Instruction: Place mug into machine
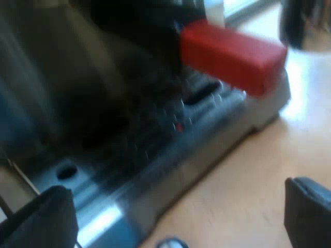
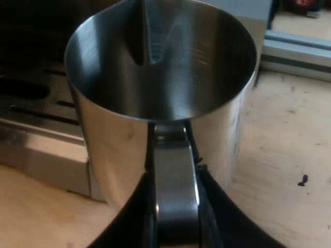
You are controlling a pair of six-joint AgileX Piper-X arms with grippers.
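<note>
Mug (image 2: pixel 160 77) handle clamped by right gripper (image 2: pixel 176 206), at machine (image 2: pixel 31 103) front

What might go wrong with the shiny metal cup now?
The right gripper pinches the shiny steel mug only by its thin metal handle, so it may tilt or slip. The mug is close to the espresso machine's slotted drip tray and might bump its edge. The red-ended handle juts over that tray, so the rim might knock it.

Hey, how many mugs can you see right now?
1. The metal mug is held by its handle in the right pincer, next to the machine's drip tray. Others may be hidden.
</note>
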